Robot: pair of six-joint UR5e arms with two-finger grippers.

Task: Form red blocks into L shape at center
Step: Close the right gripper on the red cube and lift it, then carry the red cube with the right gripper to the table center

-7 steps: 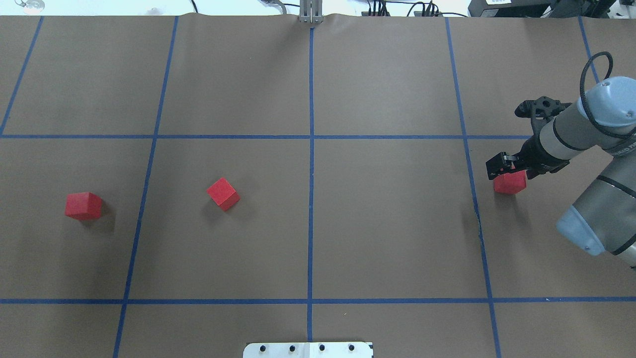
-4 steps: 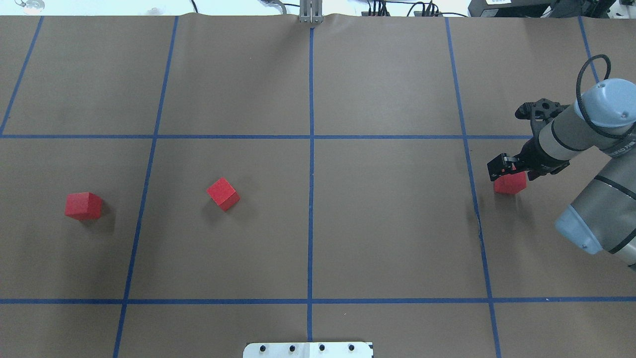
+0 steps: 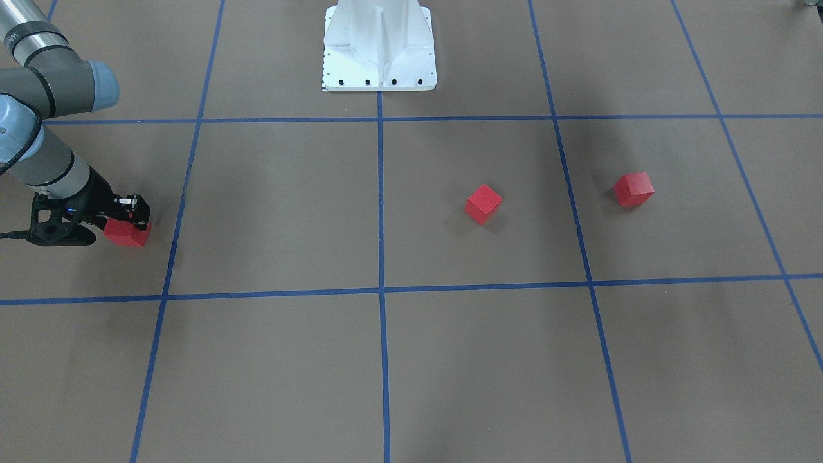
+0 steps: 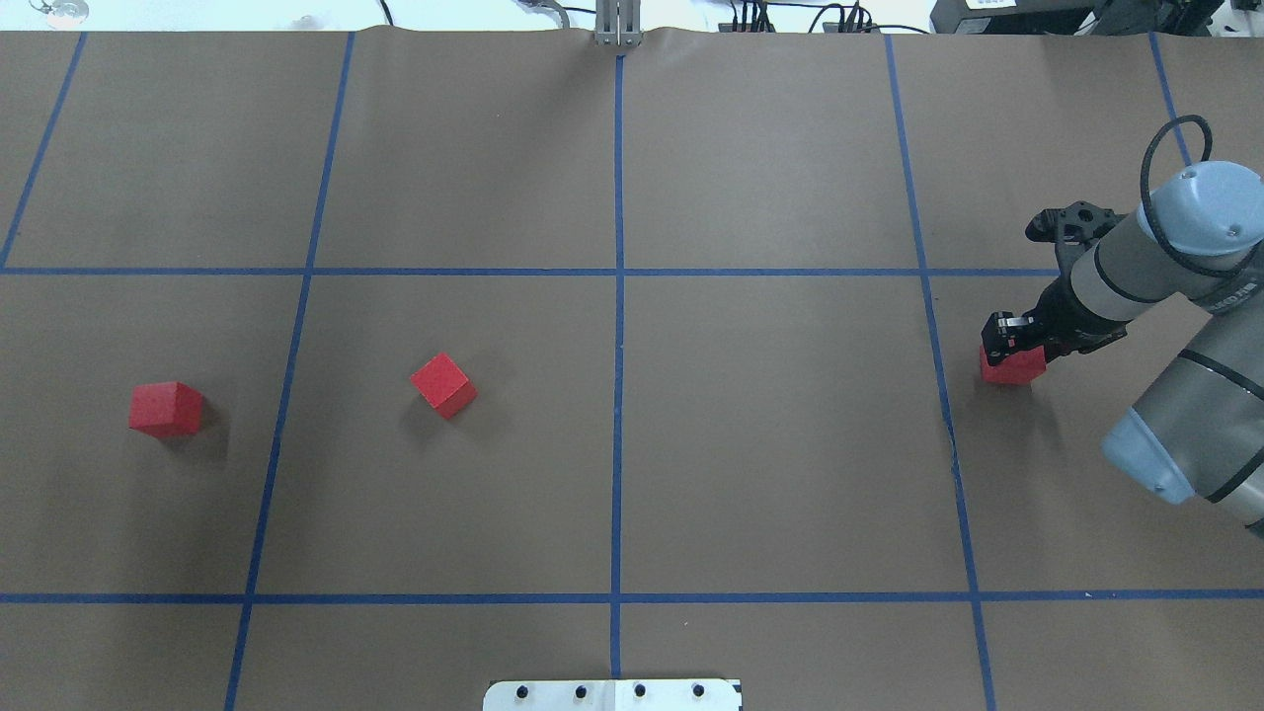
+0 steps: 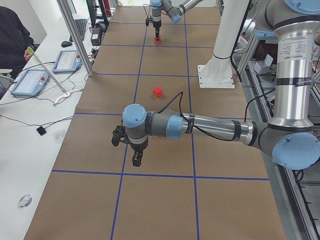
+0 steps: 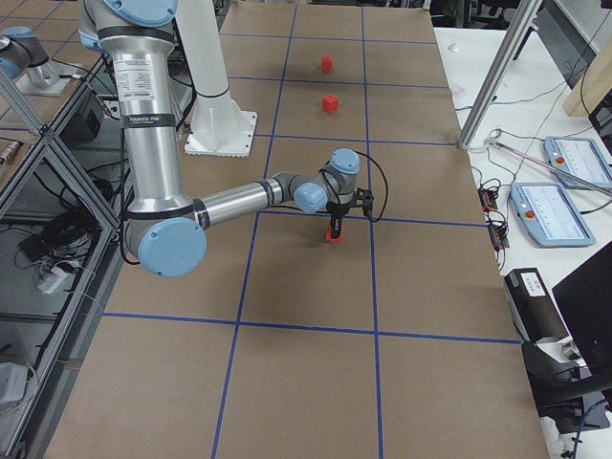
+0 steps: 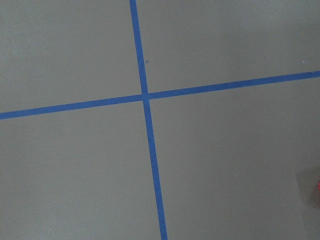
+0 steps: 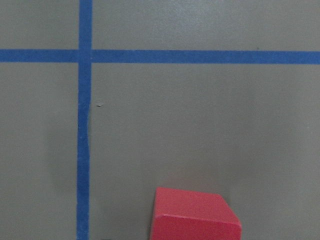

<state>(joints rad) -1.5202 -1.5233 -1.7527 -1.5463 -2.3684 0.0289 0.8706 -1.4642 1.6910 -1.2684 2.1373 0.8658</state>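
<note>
Three red blocks lie on the brown paper. One block is at the far left, one is left of the center, and one is at the right. My right gripper points down on the right block, also seen from the front, with its fingers low around the block's top. It looks open, and the block rests on the paper. The right wrist view shows that block at its bottom edge. My left gripper shows only in the exterior left view, and I cannot tell its state.
The robot's white base stands at the table's near edge on the middle grid line. Blue tape lines divide the paper into squares. Operator tablets lie on the side desk.
My right gripper has sunk lower onto the right block and shifted slightly right. The three blocks have not moved.
</note>
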